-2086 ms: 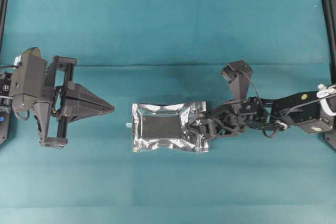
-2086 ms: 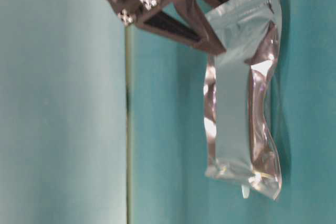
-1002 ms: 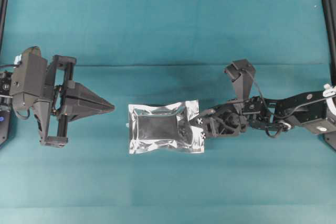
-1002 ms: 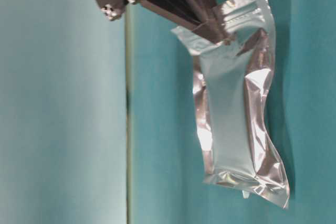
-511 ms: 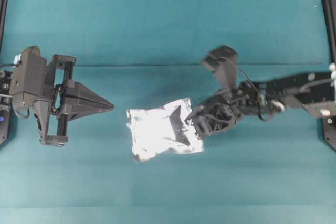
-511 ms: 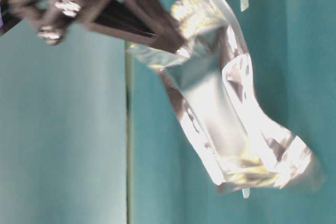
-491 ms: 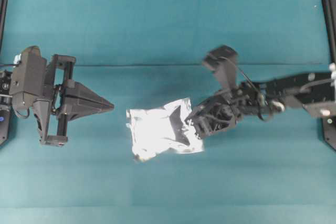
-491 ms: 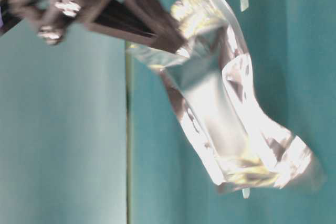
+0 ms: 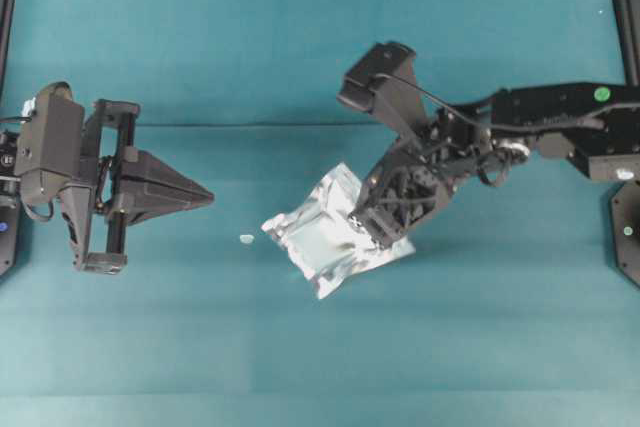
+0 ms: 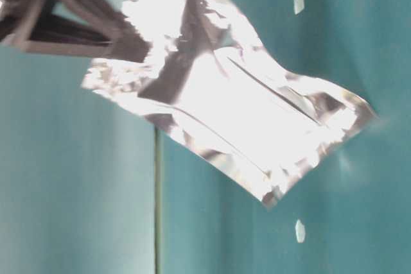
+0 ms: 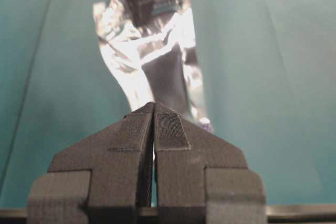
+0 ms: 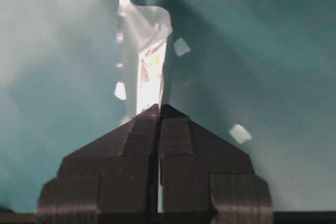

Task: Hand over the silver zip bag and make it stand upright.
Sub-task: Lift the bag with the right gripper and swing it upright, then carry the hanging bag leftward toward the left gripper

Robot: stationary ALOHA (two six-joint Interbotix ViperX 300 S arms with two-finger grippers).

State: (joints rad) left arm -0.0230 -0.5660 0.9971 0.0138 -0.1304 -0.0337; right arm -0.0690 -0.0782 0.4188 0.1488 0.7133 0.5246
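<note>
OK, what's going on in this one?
The right gripper is shut on one edge of the silver zip bag and holds it tilted above the teal table, facing the left arm. The left gripper sits apart on the left, fingers pressed together and empty, so no handover has happened yet. A tiny pale scrap lies on the table between the bag and the left gripper.

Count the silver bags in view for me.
1. The bag hangs tilted near the table's middle, pinched at its right edge by the right end effector. The left end effector holds none. Nothing suggests another hidden.
</note>
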